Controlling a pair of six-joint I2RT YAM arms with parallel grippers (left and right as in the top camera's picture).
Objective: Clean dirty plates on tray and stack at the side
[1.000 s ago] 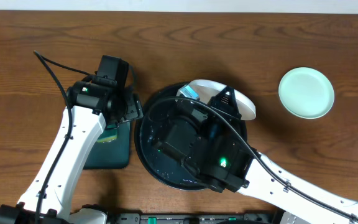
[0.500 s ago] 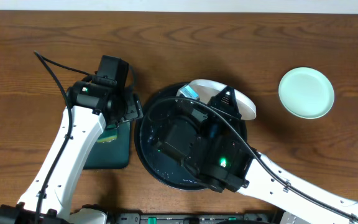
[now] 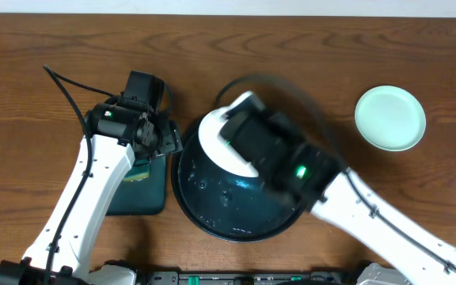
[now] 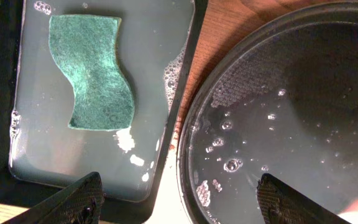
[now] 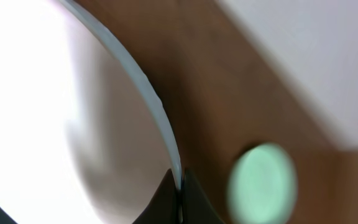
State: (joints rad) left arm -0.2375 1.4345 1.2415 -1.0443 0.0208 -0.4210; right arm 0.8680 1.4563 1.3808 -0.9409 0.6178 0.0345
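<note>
My right gripper [image 5: 179,188] clamps the white plate [image 3: 212,146] by its rim above the black tray [image 3: 228,215]. A mint plate [image 3: 390,117] lies far right. My left gripper [image 4: 179,186], fingers apart, hangs near the sponge [image 4: 98,71].

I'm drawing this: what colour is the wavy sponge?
The sponge is dark green, clearest in the left wrist view.
</note>
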